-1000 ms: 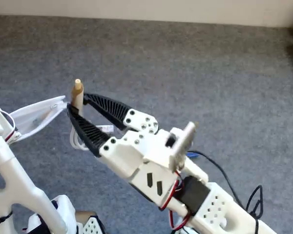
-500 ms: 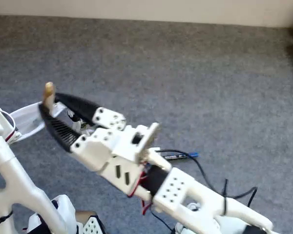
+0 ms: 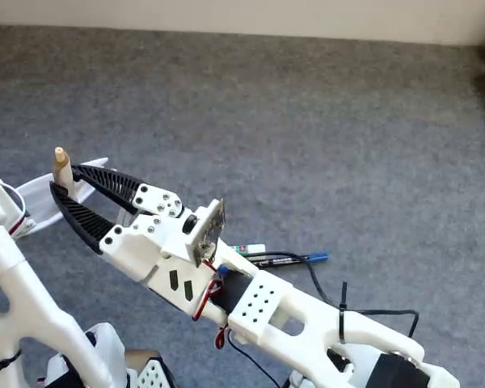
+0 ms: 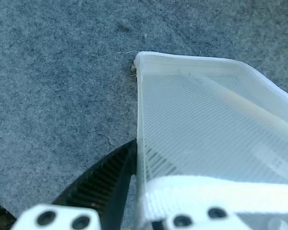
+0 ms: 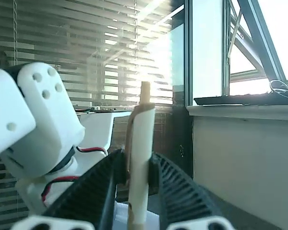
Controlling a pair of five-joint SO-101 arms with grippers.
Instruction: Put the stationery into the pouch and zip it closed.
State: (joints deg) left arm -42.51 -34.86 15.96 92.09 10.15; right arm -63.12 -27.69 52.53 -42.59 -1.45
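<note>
Right gripper (image 3: 63, 179): clamped on a pale stick pen (image 3: 61, 159), pinched low on the shaft between both black jaws. Stands upright across the jaws, tan tip up, long axis roughly square to the finger line. Same from the right wrist: pen (image 5: 143, 124) vertical in the gripper (image 5: 137, 163). Just beyond the fingertips, on the side away from the wrist: white mesh pouch (image 3: 36, 192), touching the tips or just short of them, cannot tell which. Held by the left gripper (image 4: 139, 163), closed on the pouch (image 4: 206, 129) at its edge, mesh panel running straight out from the jaws over the grey surface (image 4: 53, 72). Mouth direction, opening width, zip state: cannot tell. Judgement: right arm nearer for the insert, left arm just a fixture. Probably needs the pen tipped from upright to in line with the pouch's long side before pushing in, otherwise likely to snag on the rim. Well behind the right gripper, back along its forearm: blue-capped pen (image 3: 295, 259) and a small white piece (image 3: 249, 249) just beside it. Both flat on the surface, not yet in the pouch.
</note>
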